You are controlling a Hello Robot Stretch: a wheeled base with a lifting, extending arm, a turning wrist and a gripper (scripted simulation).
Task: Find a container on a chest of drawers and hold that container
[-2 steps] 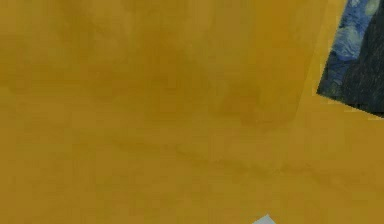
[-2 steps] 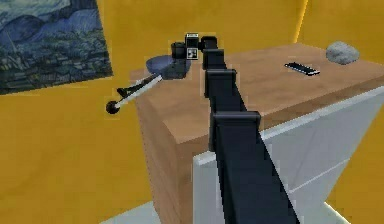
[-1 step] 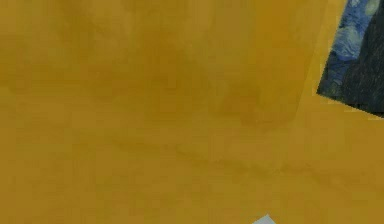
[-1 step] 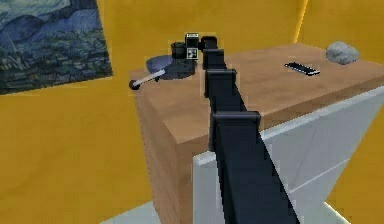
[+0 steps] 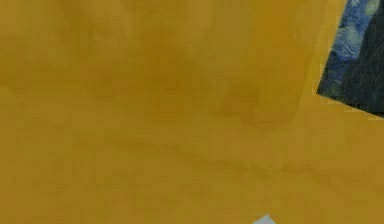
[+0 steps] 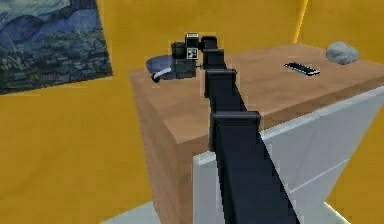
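Dark square arm (image 6: 238, 130) reaches far out from the body, telescoped in visible segments, with two small white marker squares (image 6: 200, 41) at its far end and the hand (image 6: 176, 58) just left of them; cannot tell whether it holds anything.

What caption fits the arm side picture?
Arm stretched over a wooden-topped chest of drawers, gripper at a dark round container.

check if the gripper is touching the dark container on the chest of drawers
Cannot tell. In the arm side view the gripper overlaps the edge of the dark container on the chest of drawers, so neither contact nor a gap shows plainly.
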